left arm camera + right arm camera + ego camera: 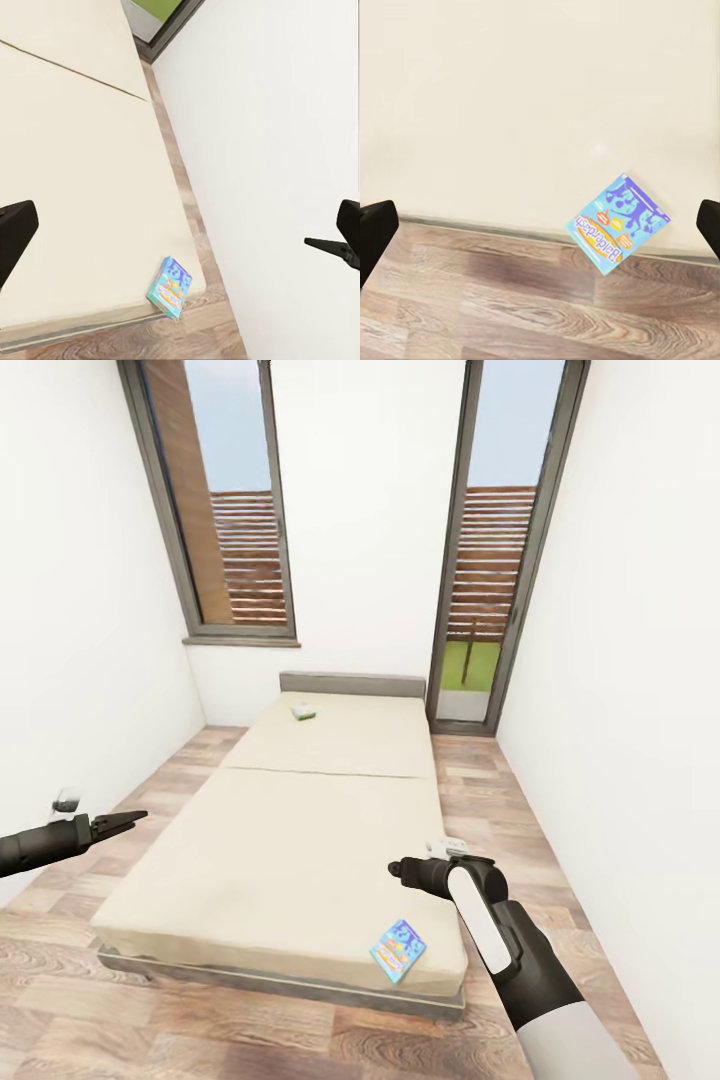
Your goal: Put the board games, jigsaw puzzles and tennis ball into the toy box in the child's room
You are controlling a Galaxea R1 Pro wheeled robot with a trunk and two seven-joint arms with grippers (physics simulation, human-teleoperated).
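The small blue board game (398, 950) lies flat at the near right corner of the bed (280, 850), close to the mattress edge, with wood floor (250, 1030) just beyond it. A second board game, the green-edged box (304, 711), rests well apart from it near the grey headboard (352, 684), between the two tall windows (235, 510). Both bed games are still to be collected, so by the look of it this part of the task is not yet begun. The right gripper (394, 870) hovers above the bed near the blue box, empty, its fingers spread wide in its wrist view. The left gripper (128, 820) hangs off the bed's left side, also wide and empty.
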